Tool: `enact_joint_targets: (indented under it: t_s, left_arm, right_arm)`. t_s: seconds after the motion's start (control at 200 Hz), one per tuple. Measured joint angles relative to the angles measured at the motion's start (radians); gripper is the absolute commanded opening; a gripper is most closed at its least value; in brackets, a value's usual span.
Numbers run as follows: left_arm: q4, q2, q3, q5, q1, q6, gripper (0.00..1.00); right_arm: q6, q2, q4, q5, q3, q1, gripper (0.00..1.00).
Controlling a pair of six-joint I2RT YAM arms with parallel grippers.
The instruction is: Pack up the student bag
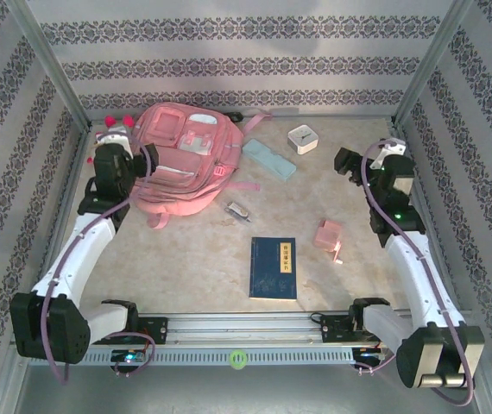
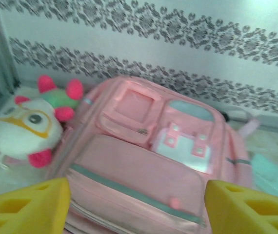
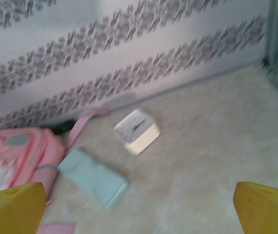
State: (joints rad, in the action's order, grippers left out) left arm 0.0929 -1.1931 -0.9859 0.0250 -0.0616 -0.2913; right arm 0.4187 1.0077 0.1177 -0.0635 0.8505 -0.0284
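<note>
The student bag [image 1: 181, 164] is a large pink backpack lying flat at the back left of the table, front pockets facing up. In the left wrist view the student bag [image 2: 144, 165] lies just under my left gripper [image 2: 136, 204]. Its yellow fingers [image 2: 29, 207] stand wide apart over the lower front pocket, with nothing held between them. From above, the left gripper [image 1: 129, 168] is at the bag's left edge. My right gripper [image 1: 345, 162] hovers open over bare table at the back right. In the right wrist view the right gripper [image 3: 139, 209] is empty and a corner of the bag [image 3: 12, 156] shows.
A white-and-pink plush toy [image 1: 115, 128] [image 2: 27, 129] sits left of the bag by the wall. A teal pouch [image 1: 269, 159] [image 3: 94, 178] and a white cube clock [image 1: 302, 139] [image 3: 137, 130] lie right of it. A blue book [image 1: 274, 267], a small pink box [image 1: 330, 235] and a small metal item [image 1: 238, 210] lie nearer.
</note>
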Motion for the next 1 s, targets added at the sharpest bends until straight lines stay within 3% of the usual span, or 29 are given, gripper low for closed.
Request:
enact_joint_targets:
  t_s: [0.145, 0.27, 0.465, 0.525, 0.56, 0.605, 0.705, 0.999]
  left_arm:
    - [0.195, -0.119, -0.040, -0.094, 0.000, -0.135, 0.75]
    - [0.299, -0.249, -0.027, -0.151, 0.000, -0.230, 0.76]
    - [0.309, -0.346, 0.024, -0.198, 0.008, -0.359, 0.77]
    - [0.286, -0.365, 0.032, -0.204, 0.012, -0.389, 0.66]
    - [0.270, -0.378, 0.033, -0.205, 0.016, -0.401, 0.52]
    - [0.250, -0.394, 0.033, -0.204, 0.018, -0.419, 0.27]
    - [0.225, -0.416, 0.037, -0.212, 0.024, -0.442, 0.00]
    - [0.163, -0.252, 0.193, -0.229, 0.024, -0.489, 0.00]
  right_arm:
    - [0.107, 0.008, 0.183, 0.008, 0.003, -0.201, 0.98]
    - [0.206, 0.011, 0.202, 0.017, -0.021, -0.369, 0.98]
    - [0.342, 0.080, 0.170, 0.008, -0.066, -0.487, 0.98]
    - [0.368, 0.101, 0.159, 0.002, -0.073, -0.503, 0.98]
    - [0.382, 0.113, 0.150, -0.001, -0.074, -0.512, 0.98]
    - [0.395, 0.125, 0.136, -0.005, -0.074, -0.519, 0.98]
    - [0.415, 0.159, 0.126, -0.008, -0.069, -0.536, 0.97]
    - [0.482, 0.353, 0.071, -0.050, 0.000, -0.694, 0.71]
